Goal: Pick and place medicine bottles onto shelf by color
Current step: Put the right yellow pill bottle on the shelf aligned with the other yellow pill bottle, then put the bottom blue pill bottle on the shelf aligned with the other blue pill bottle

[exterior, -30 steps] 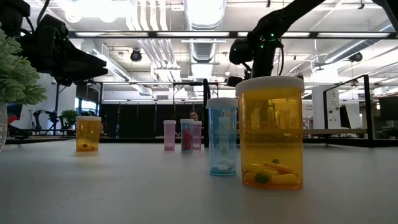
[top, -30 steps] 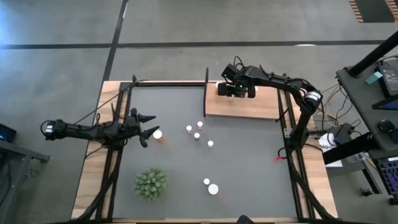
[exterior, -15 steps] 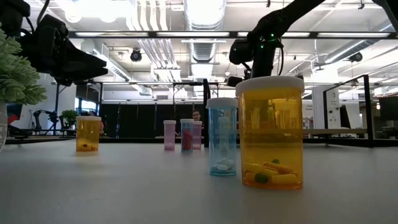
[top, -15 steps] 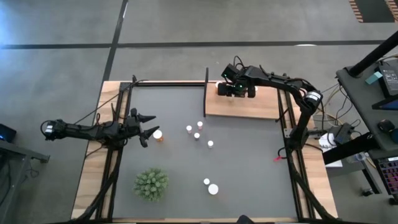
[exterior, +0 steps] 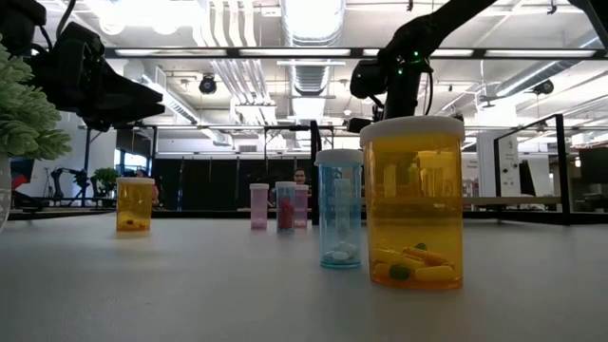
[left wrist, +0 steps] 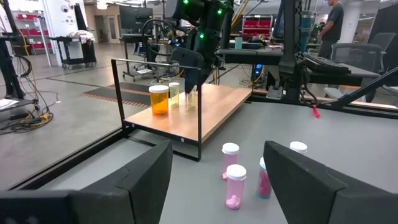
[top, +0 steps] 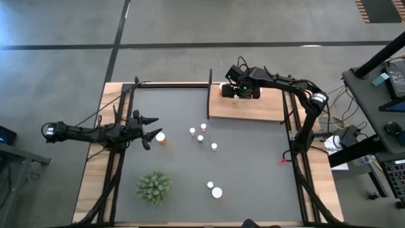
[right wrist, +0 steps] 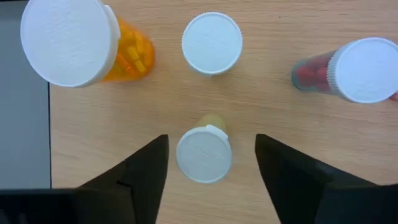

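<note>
Right claw (right wrist: 208, 180) spread wide above the shelf (right wrist: 249, 112), yellowish bottle (right wrist: 204, 152) between its fingers untouched, left claw (top: 150, 126) open beside an orange bottle (top: 161, 137)

Even overhead light; ceiling fixtures (exterior: 313, 14) blow out white in low view. Soft, faint shadows on the desk (top: 253, 164). Near orange bottle (exterior: 412, 201) sharp, far room dim. Wrist-view end effector fingers (left wrist: 140, 180) blurred.

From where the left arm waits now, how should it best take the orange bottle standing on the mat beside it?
Probably grip the orange bottle around its round body, just under the white cap. It stands upright and apart from the other bottles, so the open left gripper, already next to it, can come level from that side.
</note>
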Robot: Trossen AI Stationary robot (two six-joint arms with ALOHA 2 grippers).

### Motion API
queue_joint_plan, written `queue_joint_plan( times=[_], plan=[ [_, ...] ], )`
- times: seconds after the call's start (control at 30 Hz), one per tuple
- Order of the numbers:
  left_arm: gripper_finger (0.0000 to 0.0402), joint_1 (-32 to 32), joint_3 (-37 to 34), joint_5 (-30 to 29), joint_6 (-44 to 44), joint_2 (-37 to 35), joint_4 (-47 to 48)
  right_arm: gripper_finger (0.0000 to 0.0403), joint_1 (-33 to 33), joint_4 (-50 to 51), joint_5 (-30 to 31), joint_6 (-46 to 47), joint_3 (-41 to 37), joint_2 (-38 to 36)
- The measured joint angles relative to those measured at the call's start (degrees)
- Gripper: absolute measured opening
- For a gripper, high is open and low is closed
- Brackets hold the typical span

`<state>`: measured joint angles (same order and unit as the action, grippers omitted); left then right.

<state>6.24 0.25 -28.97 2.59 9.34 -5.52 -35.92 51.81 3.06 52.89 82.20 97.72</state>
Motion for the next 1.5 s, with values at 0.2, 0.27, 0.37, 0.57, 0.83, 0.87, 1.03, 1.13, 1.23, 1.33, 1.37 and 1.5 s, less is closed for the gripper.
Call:
queue_joint_plan(
  times=[0.2,0.27,0.37,0.57,0.83,0.87,1.03,1.13,1.23,1.33,1.37,1.5],
  plan=[
    [0.0238,0.0,0.0,0.0,0.0,0.0,0.0,0.0281,0.1,2.9,0.0,-0.6,2.0,-0.8],
    [0.0238,0.0,0.0,0.0,0.0,0.0,0.0,0.0294,0.4,4.7,0.1,-0.6,2.9,-1.3],
    [0.0238,0.0,0.0,0.0,0.0,0.0,0.0,0.0311,1.5,7.8,0.4,-0.4,3.5,-2.7],
    [0.0238,0.0,0.0,0.0,0.0,0.0,0.0,0.0318,6.3,14.0,1.6,3.5,2.3,-6.7],
    [0.0238,0.0,0.0,0.0,0.0,0.0,0.0,0.0318,17.6,15.2,4.7,15.0,-3.6,-12.4],
    [0.0238,0.0,0.0,0.0,0.0,0.0,0.0,0.0318,19.2,15.2,5.0,17.0,-4.4,-12.8],
    [0.0238,0.0,0.0,0.0,0.0,0.0,0.0,0.0316,26.2,15.2,6.1,27.6,-8.0,-13.2],
    [0.0238,0.0,0.0,0.0,0.0,0.0,0.0,0.0315,30.1,15.1,6.2,32.3,-9.0,-12.5],
    [0.0238,0.0,0.0,0.0,0.0,0.0,0.0,0.0315,34.2,13.4,6.2,35.2,-10.2,-12.0],
    [0.0238,0.0,0.0,0.0,0.0,0.0,0.0,0.0315,38.2,10.0,6.5,37.6,-11.4,-12.0],
    [0.0238,0.0,0.0,0.0,0.0,0.0,0.0,0.0315,39.6,8.7,6.9,38.3,-11.8,-12.0],
    [0.0238,0.0,0.0,0.0,0.0,0.0,0.0,0.0314,44.4,4.9,9.0,41.2,-12.2,-10.4]
  ],
)
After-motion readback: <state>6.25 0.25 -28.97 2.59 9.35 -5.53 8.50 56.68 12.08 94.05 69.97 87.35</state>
